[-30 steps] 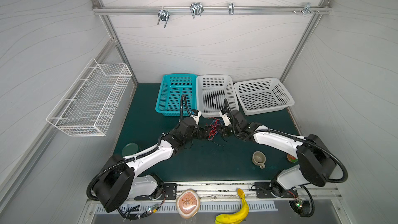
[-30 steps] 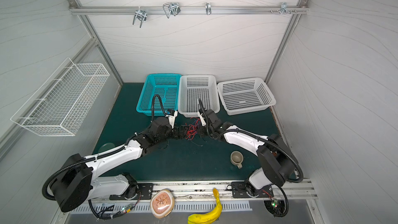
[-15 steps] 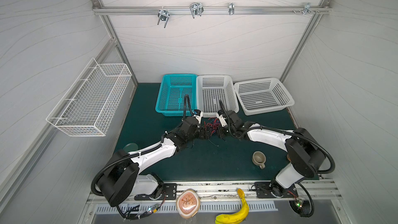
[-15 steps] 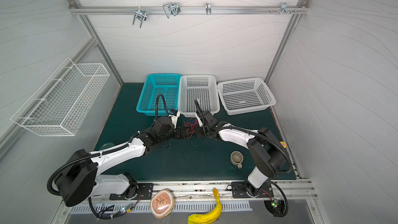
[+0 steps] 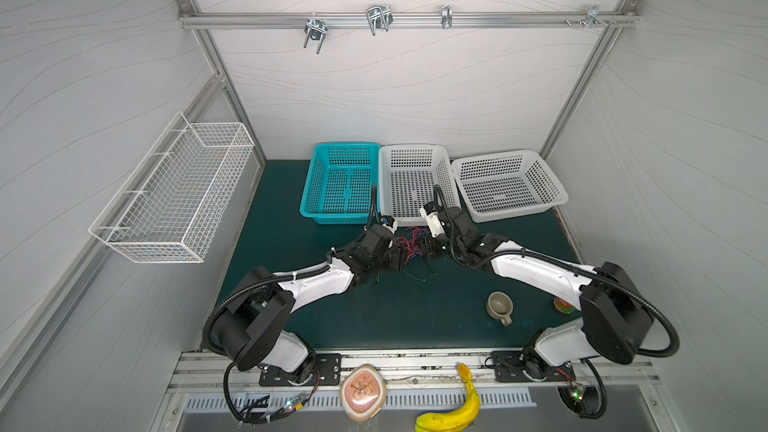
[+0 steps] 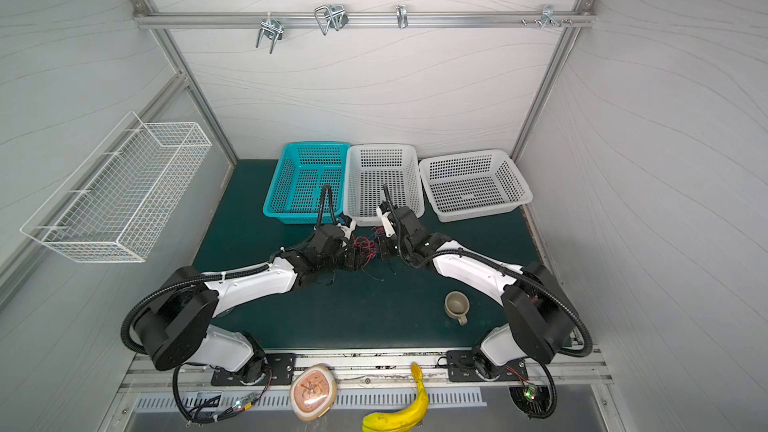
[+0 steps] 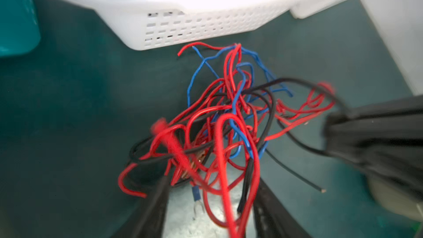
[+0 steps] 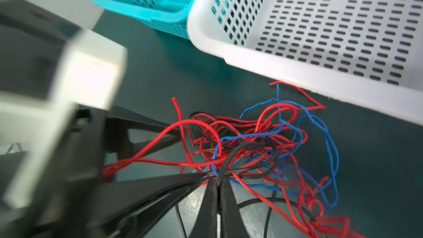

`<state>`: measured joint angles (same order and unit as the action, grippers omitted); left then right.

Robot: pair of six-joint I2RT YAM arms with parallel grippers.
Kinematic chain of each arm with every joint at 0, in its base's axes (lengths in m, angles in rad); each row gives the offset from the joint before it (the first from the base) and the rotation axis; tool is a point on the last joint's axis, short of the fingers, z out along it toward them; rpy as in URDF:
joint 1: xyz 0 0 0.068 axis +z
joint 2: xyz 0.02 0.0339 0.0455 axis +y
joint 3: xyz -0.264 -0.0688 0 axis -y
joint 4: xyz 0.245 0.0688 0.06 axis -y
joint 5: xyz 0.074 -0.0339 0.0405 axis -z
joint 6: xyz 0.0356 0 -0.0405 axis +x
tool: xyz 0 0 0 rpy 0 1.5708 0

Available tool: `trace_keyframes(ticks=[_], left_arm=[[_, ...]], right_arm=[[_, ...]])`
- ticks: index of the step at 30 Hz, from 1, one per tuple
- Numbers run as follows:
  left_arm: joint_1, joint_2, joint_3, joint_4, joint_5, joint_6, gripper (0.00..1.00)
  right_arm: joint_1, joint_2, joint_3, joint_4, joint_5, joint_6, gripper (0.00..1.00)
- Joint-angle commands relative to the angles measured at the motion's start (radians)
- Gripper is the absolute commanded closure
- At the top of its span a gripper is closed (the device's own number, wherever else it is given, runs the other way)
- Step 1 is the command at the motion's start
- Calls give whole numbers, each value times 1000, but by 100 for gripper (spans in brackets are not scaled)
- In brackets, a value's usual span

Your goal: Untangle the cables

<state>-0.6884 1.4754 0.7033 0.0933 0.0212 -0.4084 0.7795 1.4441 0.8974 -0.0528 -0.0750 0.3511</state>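
Red for the most part, with blue and black strands through them, the cables (image 5: 409,243) sat in one knotted bunch on the dark green mat (image 5: 291,251). They were just in front of the middle white basket (image 5: 387,184) and between your two grippers. Both top views showed the bunch (image 6: 365,245) in that same gap.

Your left gripper (image 5: 397,260) came in from the left with its jaws apart. In the left wrist view, several red strands and a black one ran through the space between its fingers (image 7: 158,207). The pictures did not show the fingers pinching any of them.

Your right gripper (image 5: 426,249) was closed tight. In the right wrist view its two tips (image 8: 218,179) met, with black strands clamped between them at the near edge of the tangle (image 8: 251,145).

Loose ends of red and blue reached toward the basket wall, and one black end trailed away over the mat. I could not tell how much of the bunch was lifted off the mat.

The teal basket (image 5: 316,184) stood just left of the white one. A mug (image 5: 498,307) lay well apart, near your right arm.
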Motion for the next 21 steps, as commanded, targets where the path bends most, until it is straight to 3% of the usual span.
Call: trace_keyframes(ticks=[1, 4, 5, 10, 17, 21], left_arm=[[-4, 24, 50, 18, 10, -16, 57], [-5, 45, 68, 3, -3, -27, 96], [-4, 53, 76, -6, -8, -29, 100], [-5, 72, 87, -25, -17, -29, 100], [-4, 46, 83, -119, -154, -30, 100], [-5, 12, 68, -173, -239, -24, 100]], right_arm=[[9, -51, 3, 43, -34, -15, 100], [9, -87, 1, 54, -34, -18, 100], [9, -100, 0, 56, -29, -20, 100], [10, -169, -6, 41, 61, -37, 100], [7, -328, -56, -48, 411, -66, 100], [-8, -432, -91, -108, 554, -87, 100]])
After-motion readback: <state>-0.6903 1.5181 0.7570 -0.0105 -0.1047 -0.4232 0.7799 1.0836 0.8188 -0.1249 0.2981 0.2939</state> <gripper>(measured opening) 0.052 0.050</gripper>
